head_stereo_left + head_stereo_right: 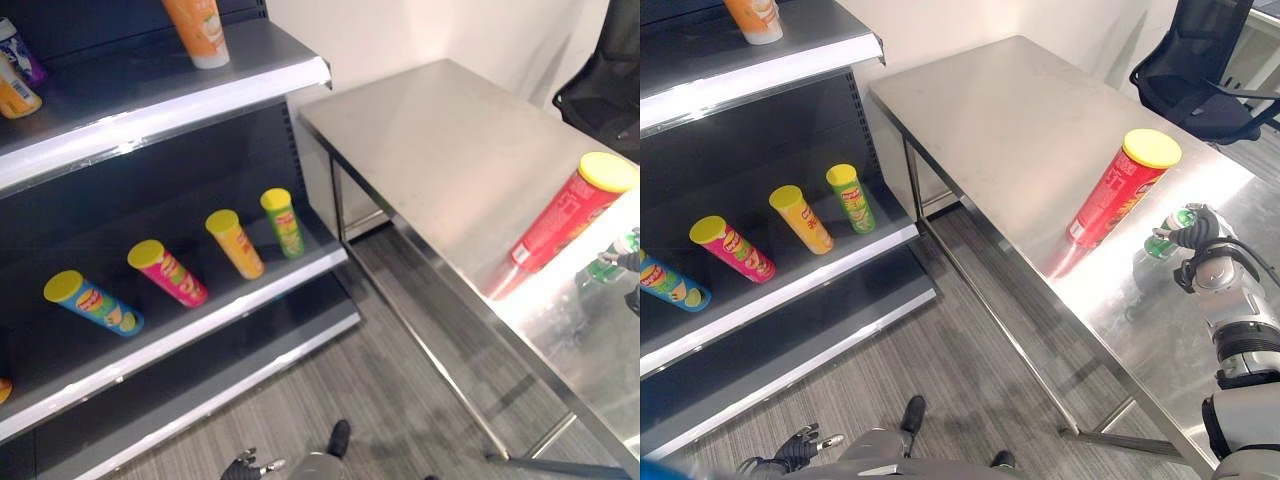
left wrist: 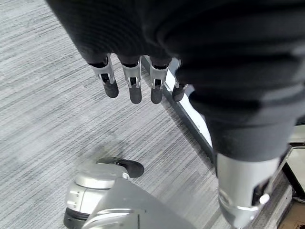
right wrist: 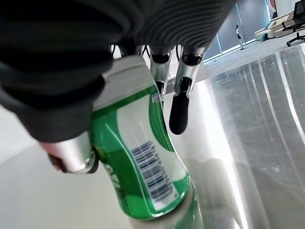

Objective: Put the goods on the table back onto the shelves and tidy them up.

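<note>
So far several crisp tubes (image 1: 732,248) lie on the shelf (image 1: 790,290) at left, while the right hand (image 1: 1196,236) clasps a green bottle (image 3: 138,167) on the worktop (image 1: 1010,120) at right beside a red tube (image 1: 1118,193) awaiting shelving, and the left hand (image 2: 138,76) hangs slack.

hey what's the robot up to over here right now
The robot's right hand is wrapped around a green can that stands on the steel table, beside a red tube still waiting there. Its left hand hangs open above the floor. Four tubes already stand on the shelf.
</note>
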Motion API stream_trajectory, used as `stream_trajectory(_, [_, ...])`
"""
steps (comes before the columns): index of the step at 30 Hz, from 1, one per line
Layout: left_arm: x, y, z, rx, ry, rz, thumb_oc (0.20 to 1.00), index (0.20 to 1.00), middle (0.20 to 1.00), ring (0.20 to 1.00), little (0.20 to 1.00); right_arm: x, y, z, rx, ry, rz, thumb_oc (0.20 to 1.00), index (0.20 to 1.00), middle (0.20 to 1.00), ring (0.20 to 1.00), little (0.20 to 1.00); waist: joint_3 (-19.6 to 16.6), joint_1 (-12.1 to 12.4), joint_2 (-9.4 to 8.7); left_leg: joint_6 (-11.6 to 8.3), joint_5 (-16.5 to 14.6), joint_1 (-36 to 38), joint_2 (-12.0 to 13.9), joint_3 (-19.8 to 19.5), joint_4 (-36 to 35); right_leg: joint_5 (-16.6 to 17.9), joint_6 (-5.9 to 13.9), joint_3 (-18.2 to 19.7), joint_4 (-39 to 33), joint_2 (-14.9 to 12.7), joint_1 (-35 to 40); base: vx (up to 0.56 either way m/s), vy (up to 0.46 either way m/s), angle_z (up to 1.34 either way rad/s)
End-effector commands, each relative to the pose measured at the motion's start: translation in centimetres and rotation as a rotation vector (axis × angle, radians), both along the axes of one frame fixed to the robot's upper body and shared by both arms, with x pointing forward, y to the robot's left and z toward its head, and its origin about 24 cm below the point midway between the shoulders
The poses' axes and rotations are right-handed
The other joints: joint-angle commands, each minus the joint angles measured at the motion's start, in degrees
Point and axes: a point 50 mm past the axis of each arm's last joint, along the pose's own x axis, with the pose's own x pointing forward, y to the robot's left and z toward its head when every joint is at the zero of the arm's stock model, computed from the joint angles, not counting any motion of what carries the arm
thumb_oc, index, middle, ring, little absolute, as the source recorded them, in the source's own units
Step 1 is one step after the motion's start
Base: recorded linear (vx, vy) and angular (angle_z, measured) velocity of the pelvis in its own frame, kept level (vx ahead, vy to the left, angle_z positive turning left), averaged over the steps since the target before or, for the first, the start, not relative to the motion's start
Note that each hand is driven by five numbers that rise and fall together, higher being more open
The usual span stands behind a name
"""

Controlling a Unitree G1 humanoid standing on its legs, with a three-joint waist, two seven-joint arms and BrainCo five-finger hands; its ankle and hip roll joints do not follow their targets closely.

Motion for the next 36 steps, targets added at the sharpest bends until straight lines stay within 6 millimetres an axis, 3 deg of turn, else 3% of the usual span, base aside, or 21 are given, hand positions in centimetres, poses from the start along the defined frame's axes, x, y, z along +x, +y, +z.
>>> stream_trajectory(1, [0.9, 0.2, 0.1, -0.004, -0.018, 0.004, 1.0, 1.0, 1.0, 1.0, 1.0, 1.5, 1.0, 2.1, -0.032, -0.035, 0.059, 0.2, 0.2, 0.2, 0.2, 0.2, 0.2, -0.1, 0.73, -5.06, -4.8, 3.1, 4.3, 5.3, 0.8, -2.1, 1.81, 3.9, 0.7, -0.3, 0.3, 0.0, 0.0, 0.0])
stream_trajectory(6, [1.0, 0.3, 0.2, 0.009, -0.019, 0.012, 1.0, 1.0, 1.0, 1.0, 1.0, 1.2, 1.3, 3.7, -0.055, -0.135, 0.08, 0.2, 0.2, 0.2, 0.2, 0.2, 0.1, -0.9, 0.65, -5.04, -5.1, 3.6, 4.5, 5.9, 0.8, -2.2, 1.77, 4.2, 0.7, -0.3, 0.4, 0.0, 0.0, 0.0])
stream_trajectory(9, [1.3, 0.7, 0.3, 0.022, -0.024, 0.035, 1.0, 1.0, 1.0, 1.0, 1.0, -0.2, 2.0, 7.4, -0.081, -0.363, 0.134, 0.2, 0.2, 0.2, 0.2, 0.2, -0.2, -2.4, 0.53, -4.95, -5.6, 4.4, 5.1, 6.8, 0.8, -2.3, 1.72, 5.2, 0.7, 0.0, 0.5, 0.0, -0.009, -0.02])
stream_trajectory(10, [1.3, 0.7, 0.3, 0.023, -0.024, 0.031, 1.0, 1.0, 1.0, 1.0, 1.0, -0.4, 1.9, 7.4, -0.08, -0.362, 0.13, 0.2, 0.2, 0.2, 0.2, 0.2, -0.2, -2.1, 0.46, -4.96, -5.6, 4.5, 5.1, 6.8, 0.8, -2.3, 1.71, 5.2, 0.7, 0.0, 0.5, -0.01, -0.014, -0.08])
stream_trajectory(12, [1.8, 0.7, 0.7, 0.011, -0.065, 0.036, 1.0, 1.0, 1.0, 1.0, 1.0, -1.7, 2.4, 9.8, -0.097, -0.504, 0.172, 0.2, 0.2, 0.2, 0.2, 0.2, -0.5, -2.9, 0.67, -4.92, -6.0, 5.0, 5.4, 7.3, 0.8, -2.5, 1.65, 5.8, 0.7, 0.1, 0.5, -0.01, -0.019, -0.13])
stream_trajectory(18, [1.9, 0.9, 0.8, 0.006, -0.072, 0.032, 1.0, 1.0, 1.0, 1.0, 1.0, -3.2, 3.4, 12.0, -0.094, -0.637, 0.24, 0.2, 0.2, 0.2, 0.2, 0.2, -1.0, -3.2, 0.5, -5.12, -6.2, 5.9, 6.2, 8.0, 0.8, -2.9, 1.35, 6.6, 0.7, 0.7, 0.9, -0.01, -0.037, -0.19])
stream_trajectory(22, [2.1, 1.1, 1.0, -0.001, -0.088, 0.042, 1.0, 1.0, 1.0, 1.0, 1.0, -5.0, 5.4, 14.7, -0.059, -0.836, 0.366, 0.2, 0.2, 0.2, 0.2, 0.2, -1.4, -4.0, 0.57, -6.13, -5.5, 6.5, 7.9, 8.7, 0.8, -4.1, 0.43, 7.6, 0.7, 2.2, 1.1, -0.06, -0.085, -0.19])
stream_trajectory(24, [2.1, 1.1, 1.0, -0.007, -0.091, 0.044, 1.0, 1.0, 1.0, 1.0, 1.0, -5.1, 5.8, 14.9, -0.058, -0.847, 0.382, 0.2, 0.2, 0.2, 0.2, 0.2, -1.4, -4.0, 0.62, -6.28, -5.4, 6.6, 8.2, 8.6, 0.8, -4.2, 0.22, 7.8, 0.7, 2.5, 1.1, -0.05, -0.069, -0.11])
stream_trajectory(28, [1.9, 1.2, 1.1, -0.013, -0.092, 0.056, 1.0, 1.0, 1.0, 1.0, 1.0, -5.2, 7.3, 15.7, -0.041, -0.892, 0.471, 0.2, 0.2, 0.2, 0.2, 0.2, -1.1, -3.7, 0.66, -6.71, -4.5, 6.6, 9.0, 8.2, 0.8, -4.7, -0.45, 8.2, 0.7, 3.6, 1.2, -0.06, -0.079, -0.02])
stream_trajectory(29, [2.2, 1.2, 1.1, -0.013, -0.099, 0.055, 1.0, 1.0, 1.0, 1.0, 1.0, -5.3, 8.2, 16.3, -0.044, -0.921, 0.519, 0.2, 0.2, 0.2, 0.2, 0.2, -0.6, -3.4, 0.67, -7.2, -3.2, 5.7, 9.5, 7.7, 0.8, -4.9, -0.87, 8.2, 0.7, 4.3, 0.7, -0.23, -0.135, 0.03])
stream_trajectory(30, [3.1, 1.3, 1.4, -0.009, -0.128, 0.067, 1.0, 1.0, 1.0, 1.0, 1.0, -5.7, 9.4, 17.6, -0.069, -0.971, 0.582, 0.2, 0.2, 0.2, 0.2, 0.2, 1.2, -2.5, 0.39, -8.55, 0.1, 2.7, 10.2, 6.5, 1.0, -5.2, -1.27, 7.3, 0.7, 4.6, 0.2, -0.24, -0.135, 0.1])
stream_trajectory(32, [3.6, 1.0, 1.4, -0.017, -0.145, 0.081, 1.0, 1.0, 1.0, 1.0, 1.0, -6.0, 10.1, 18.5, -0.092, -0.998, 0.613, 0.2, 0.2, 0.2, 0.2, 0.2, 1.7, -2.4, 0.17, -8.76, 1.5, 0.2, 10.3, 5.7, 1.1, -5.3, -1.5, 5.2, 0.7, 4.5, -0.3, -0.2, -0.072, 0.7])
stream_trajectory(35, [3.5, 0.3, 1.1, -0.04, -0.14, 0.085, 1.0, 1.0, 1.0, 1.0, 1.0, -6.1, 10.4, 19.0, -0.115, -1.004, 0.63, 0.2, 0.2, 0.2, 0.2, 0.2, 1.7, -2.6, 0.07, -8.17, 2.0, -0.5, 12.8, 9.9, 1.1, -4.8, -1.55, 2.6, 0.7, 3.7, -0.9, -0.14, 0.061, 0.87])
stream_trajectory(36, [3.4, 0.2, 1.0, -0.046, -0.13, 0.091, 1.0, 1.0, 1.0, 1.0, 1.0, -5.9, 10.4, 19.0, -0.132, -0.991, 0.623, 0.2, 0.2, 0.2, 0.2, 0.2, 1.6, -3.0, -0.08, -8.82, 2.5, 0.5, 15.8, 12.6, 1.3, -4.2, -1.44, 1.5, 0.7, 2.8, -1.5, -0.09, 0.192, 1.01])
